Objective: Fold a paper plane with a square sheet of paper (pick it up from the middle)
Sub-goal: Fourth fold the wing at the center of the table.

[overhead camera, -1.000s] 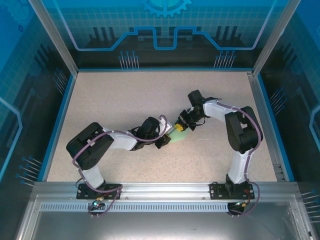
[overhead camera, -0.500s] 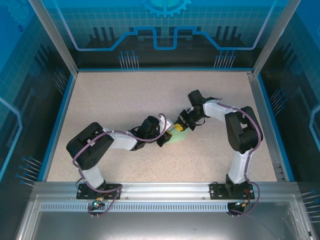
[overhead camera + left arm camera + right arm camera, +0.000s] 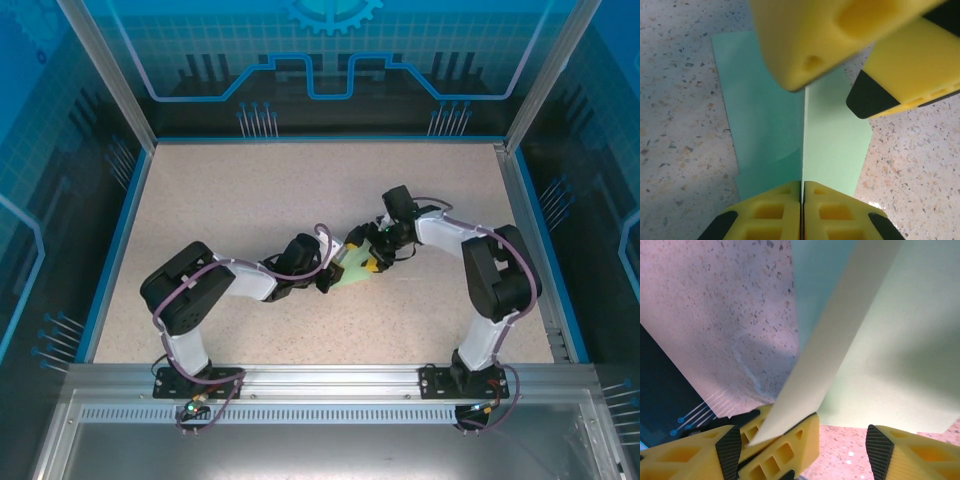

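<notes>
The square sheet of paper, pale mint-green, is folded into a narrow paper plane (image 3: 357, 272) at mid-table. In the left wrist view the paper plane (image 3: 832, 135) has flaps lying to both sides of an upright centre crease. My left gripper (image 3: 802, 187) is shut on that crease at its near end. My right gripper (image 3: 376, 254) stands open at the far end, its yellow fingers (image 3: 805, 45) either side of the crease without pinching it. From the right wrist, the paper plane (image 3: 890, 340) rises between my open right gripper (image 3: 802, 447).
The speckled beige table (image 3: 250, 190) is bounded by a blue rim and transparent walls (image 3: 130, 120). Both arms meet near the middle, wrists close together. An aluminium rail (image 3: 320, 385) with the arm bases runs along the near edge.
My right gripper has opened and let go of the folded paper, and its arm has shifted slightly right. My left gripper has closed fully on the crease.
</notes>
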### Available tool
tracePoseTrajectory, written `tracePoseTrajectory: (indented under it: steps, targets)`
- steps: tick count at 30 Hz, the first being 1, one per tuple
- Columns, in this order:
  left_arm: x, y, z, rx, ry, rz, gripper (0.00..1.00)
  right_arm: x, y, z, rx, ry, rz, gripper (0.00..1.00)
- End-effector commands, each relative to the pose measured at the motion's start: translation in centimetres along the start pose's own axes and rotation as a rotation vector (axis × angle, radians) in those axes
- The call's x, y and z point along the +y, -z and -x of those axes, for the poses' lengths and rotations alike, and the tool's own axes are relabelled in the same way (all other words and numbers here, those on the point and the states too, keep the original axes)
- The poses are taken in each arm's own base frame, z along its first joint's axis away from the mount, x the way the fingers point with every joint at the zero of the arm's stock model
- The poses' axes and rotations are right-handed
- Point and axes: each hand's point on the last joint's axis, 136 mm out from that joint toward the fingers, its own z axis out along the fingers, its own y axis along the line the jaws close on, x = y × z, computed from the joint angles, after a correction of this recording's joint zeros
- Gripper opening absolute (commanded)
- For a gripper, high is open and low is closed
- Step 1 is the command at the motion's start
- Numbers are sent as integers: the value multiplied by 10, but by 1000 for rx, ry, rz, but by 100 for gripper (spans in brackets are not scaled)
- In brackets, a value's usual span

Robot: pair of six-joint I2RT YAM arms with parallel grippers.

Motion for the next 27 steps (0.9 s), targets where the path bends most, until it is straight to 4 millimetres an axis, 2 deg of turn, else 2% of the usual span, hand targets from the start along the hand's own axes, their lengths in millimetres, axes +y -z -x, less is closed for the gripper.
tracePoseTrajectory:
  steps: [1, 7, 8, 13, 19, 27]
  targets:
    - [-8, -3, -3, 7, 87, -49, 8, 6, 11, 11, -98, 140, 58, 70]
    - [-8, -5, -4, 31, 200, -70, 8, 9, 18, 16, -189, 255, 108, 66]
    - [-8, -5, -4, 36, 221, -76, 7, 0, 14, 12, -183, 263, 102, 66]
    - [-10, -2, 4, 52, 311, -112, 7, -8, 7, 12, -175, 282, 96, 63]
    - [-8, -2, 10, 89, 407, -142, 7, -7, 0, 11, -159, 307, 107, 60]
    - [-6, -8, 6, 128, 486, -179, 7, -9, -11, 13, -124, 300, 96, 59]
